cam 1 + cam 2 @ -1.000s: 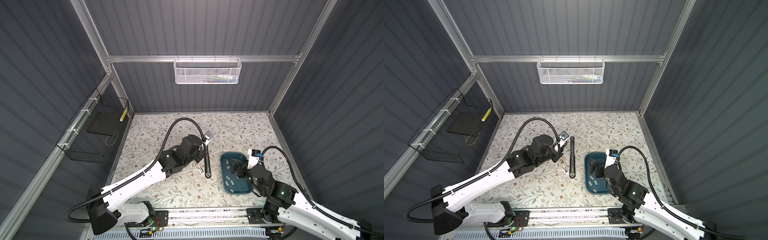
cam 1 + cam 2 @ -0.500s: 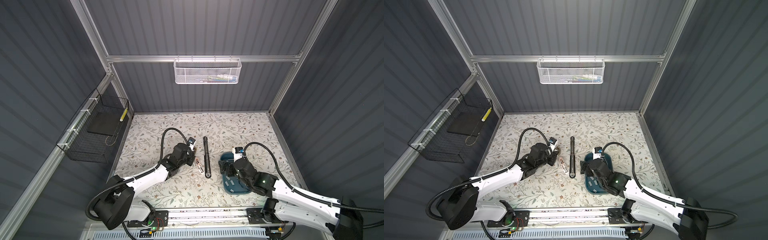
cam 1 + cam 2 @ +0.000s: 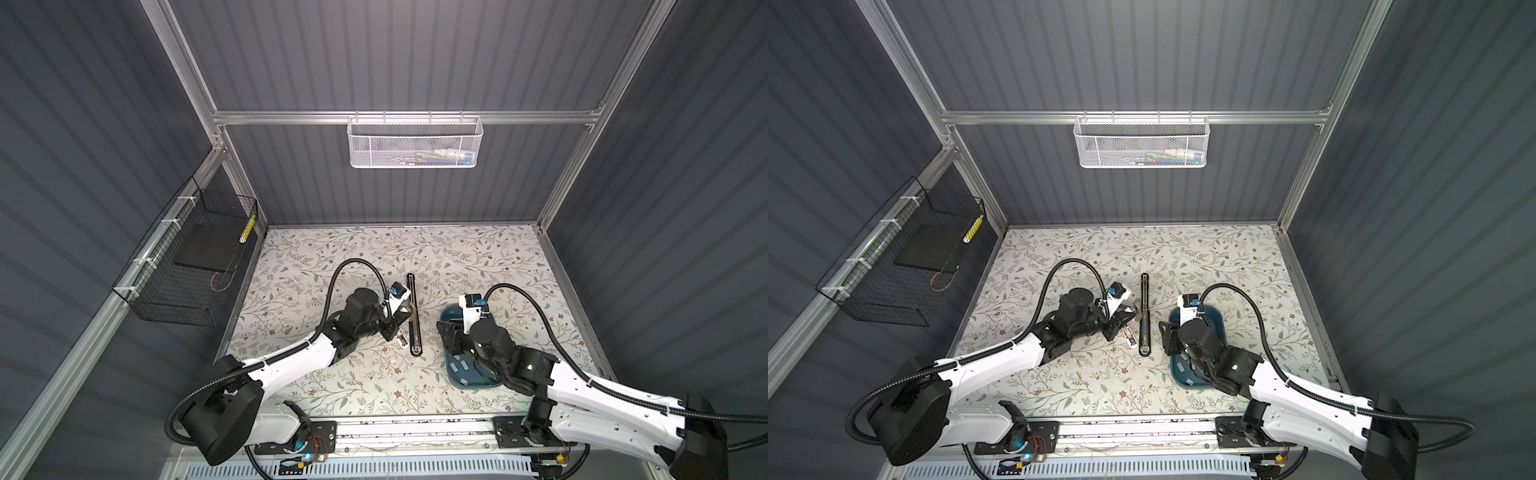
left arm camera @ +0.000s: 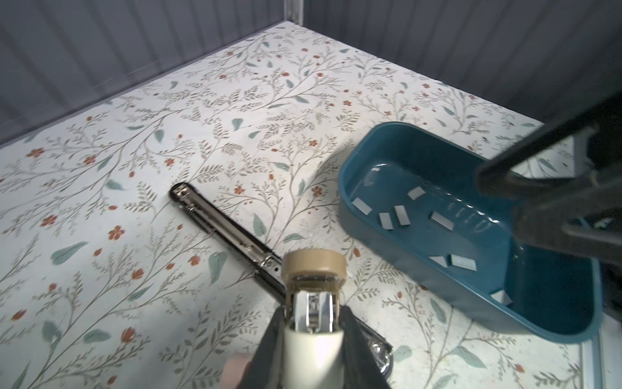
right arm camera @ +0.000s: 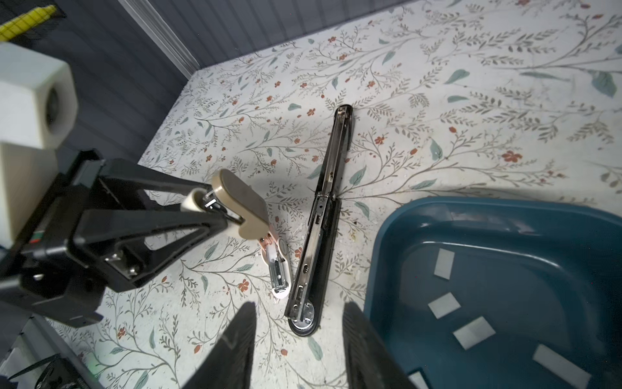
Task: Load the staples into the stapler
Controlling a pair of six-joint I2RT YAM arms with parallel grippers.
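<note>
My left gripper [image 4: 313, 313] is shut on a small cream stapler [image 5: 235, 205] with its tan lid flipped up, held above the table. In both top views this gripper [image 3: 404, 316] [image 3: 1128, 312] hovers beside a long black stapler [image 3: 415, 345] [image 5: 330, 188] that lies folded out flat. The staples [image 4: 400, 214] [image 5: 444, 304] are several pale grey strips lying loose in a blue tray [image 3: 461, 384] [image 4: 346, 188]. My right gripper [image 5: 299, 323] [image 3: 451, 336] is open and holds nothing. It hangs over the gap between the black stapler's near end and the tray's left rim.
A small pink stapler [image 5: 277, 266] [image 3: 401, 340] lies on the floral tabletop [image 3: 357, 374] against the black stapler's left side, under my left gripper. A white mesh basket [image 3: 415, 141] hangs on the back wall. A black wire basket [image 3: 187, 266] is mounted on the left wall.
My right gripper has moved left from over the blue tray to the tray's left rim, and its jaws have narrowed. My left gripper still holds the cream stapler beside the black stapler.
</note>
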